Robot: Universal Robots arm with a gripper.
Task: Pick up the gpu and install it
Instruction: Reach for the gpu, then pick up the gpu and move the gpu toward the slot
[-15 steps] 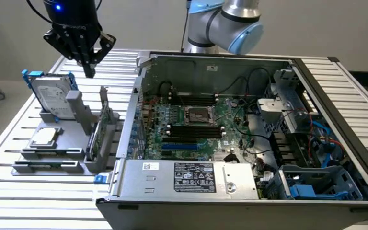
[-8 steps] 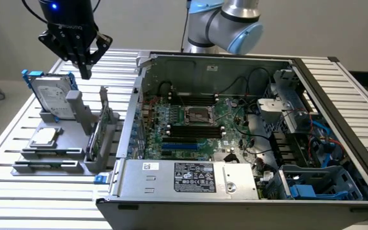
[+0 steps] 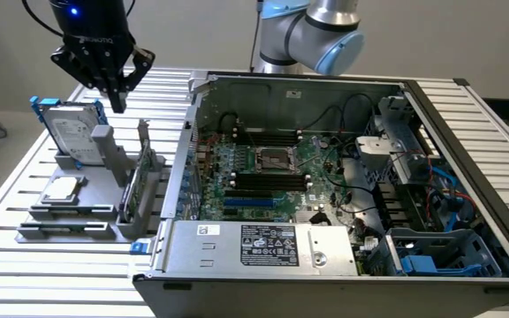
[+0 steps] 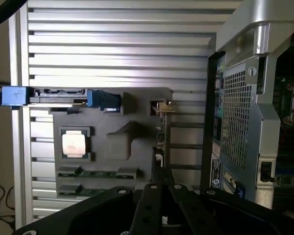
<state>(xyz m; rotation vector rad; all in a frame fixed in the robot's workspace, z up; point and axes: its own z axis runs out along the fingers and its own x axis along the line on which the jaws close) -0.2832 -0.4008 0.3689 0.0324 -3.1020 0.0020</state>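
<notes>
Your end effector (image 3: 117,101) hangs clenched and empty over the grey holder (image 3: 104,146) on the table (image 3: 24,265), just beside the hard drive (image 3: 71,129). The gpu (image 3: 136,187) stands on its long edge in the holder's slot nearest the open case (image 3: 236,248). Reckon it light and stiff but delicate. Pinch across its thin faces along the top edge, about mid-length, and keep off bare components and the connector edge. Its long axis runs alongside the case wall, with the silver bracket (image 3: 144,136) upright at the end farther from the exterior camera.
</notes>
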